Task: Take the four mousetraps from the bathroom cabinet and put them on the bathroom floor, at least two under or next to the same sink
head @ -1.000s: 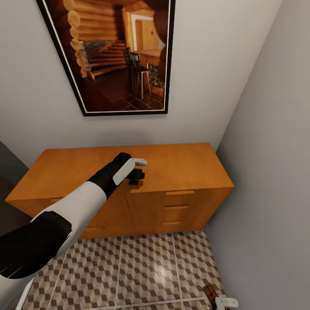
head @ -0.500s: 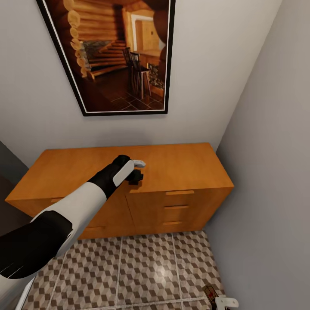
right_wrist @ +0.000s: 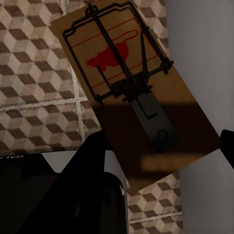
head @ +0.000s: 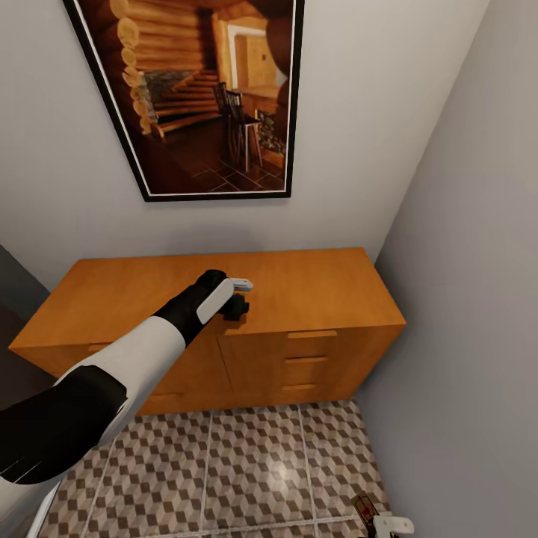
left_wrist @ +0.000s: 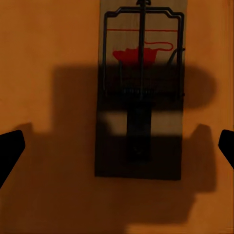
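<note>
My left gripper (head: 236, 306) hovers over the top of the orange-brown cabinet (head: 321, 288), open. In the left wrist view a mousetrap (left_wrist: 140, 87) lies flat on the cabinet top (left_wrist: 48, 73), a little beyond the left gripper (left_wrist: 117, 148) and centred between its wide-apart fingertips (left_wrist: 9, 151). My right gripper (right_wrist: 163, 144) is shut on a second mousetrap (right_wrist: 131, 92), holding it tilted above the cube-patterned bathroom floor (right_wrist: 34, 73), close to the grey wall. In the head view that mousetrap (head: 366, 506) shows at the bottom right. The sink is out of view.
A large framed picture (head: 202, 97) hangs on the wall above the cabinet. A grey side wall (head: 463, 336) bounds the space at the right. Drawer fronts with bar handles (head: 312, 335) face the tiled floor (head: 246, 463). A dark surface (head: 15, 299) lies at the left.
My left gripper has edged slightly back toward me over the cabinet top. The right gripper and its mousetrap have not moved.
</note>
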Tool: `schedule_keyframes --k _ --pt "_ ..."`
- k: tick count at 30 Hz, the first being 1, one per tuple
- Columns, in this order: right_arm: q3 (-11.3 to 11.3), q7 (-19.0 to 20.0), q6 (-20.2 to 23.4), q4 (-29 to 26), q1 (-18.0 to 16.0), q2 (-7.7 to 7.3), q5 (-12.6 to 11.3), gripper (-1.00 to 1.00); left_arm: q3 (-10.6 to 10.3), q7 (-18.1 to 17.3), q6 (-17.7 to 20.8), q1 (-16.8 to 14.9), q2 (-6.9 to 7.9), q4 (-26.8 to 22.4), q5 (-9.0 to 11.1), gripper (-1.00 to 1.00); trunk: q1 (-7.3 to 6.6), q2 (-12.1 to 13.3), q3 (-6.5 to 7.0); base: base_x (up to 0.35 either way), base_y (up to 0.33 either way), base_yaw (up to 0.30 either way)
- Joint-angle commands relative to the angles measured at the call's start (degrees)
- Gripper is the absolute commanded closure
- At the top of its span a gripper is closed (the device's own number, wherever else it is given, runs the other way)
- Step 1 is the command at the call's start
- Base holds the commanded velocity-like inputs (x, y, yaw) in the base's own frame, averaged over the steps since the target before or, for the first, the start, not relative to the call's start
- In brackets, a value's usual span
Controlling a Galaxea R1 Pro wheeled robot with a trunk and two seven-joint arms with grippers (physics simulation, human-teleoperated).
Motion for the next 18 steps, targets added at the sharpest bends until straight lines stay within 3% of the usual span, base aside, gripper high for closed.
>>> schedule_keyframes --k 1,18 --pt "0.5 0.0 -0.2 0.1 0.0 0.02 -0.6 1.0 -0.3 0.5 0.1 -0.1 0.0 -0.1 0.6 -1.0 0.03 -0.1 -0.09 0.0 0.0 0.0" --pt "0.5 0.0 -0.2 0.1 0.0 0.02 -0.6 1.0 -0.8 0.5 0.0 -0.1 -0.65 -0.1 0.5 -1.0 0.03 -0.1 -0.09 0.0 0.0 0.0"
